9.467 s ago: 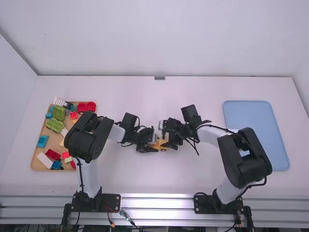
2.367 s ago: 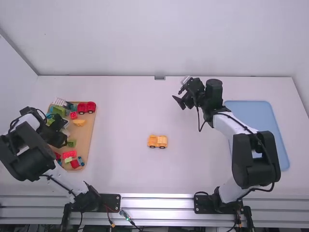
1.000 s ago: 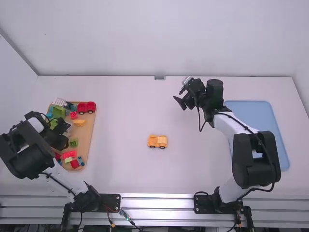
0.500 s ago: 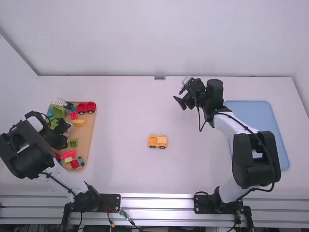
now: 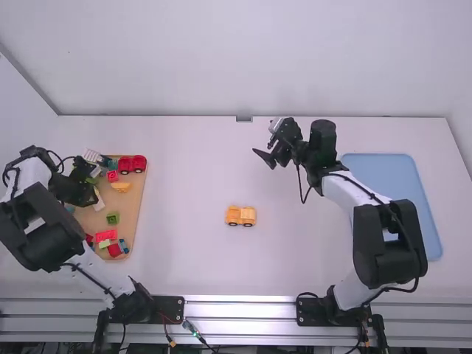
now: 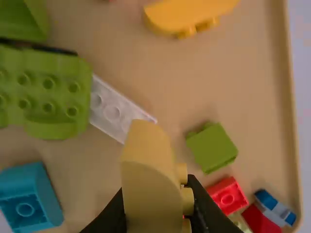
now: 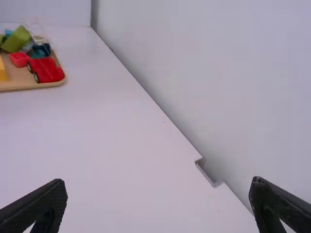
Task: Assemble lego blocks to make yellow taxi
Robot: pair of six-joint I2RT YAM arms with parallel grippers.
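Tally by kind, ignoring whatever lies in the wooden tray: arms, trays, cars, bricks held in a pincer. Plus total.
Arms: 2 (left arm, right arm)
Trays: 2 (wooden tray, blue tray)
Cars: 1 (yellow car)
Held bricks: 1 (yellow brick, left pincer)
Total: 6

I see black on my left pincer (image 5: 90,200), pale yellow on my curved block (image 6: 149,182), orange-yellow on the wheeled base (image 5: 240,215), red on the car (image 5: 133,164), plain tan on the tray (image 5: 136,210), plain light blue on the board (image 5: 391,188).
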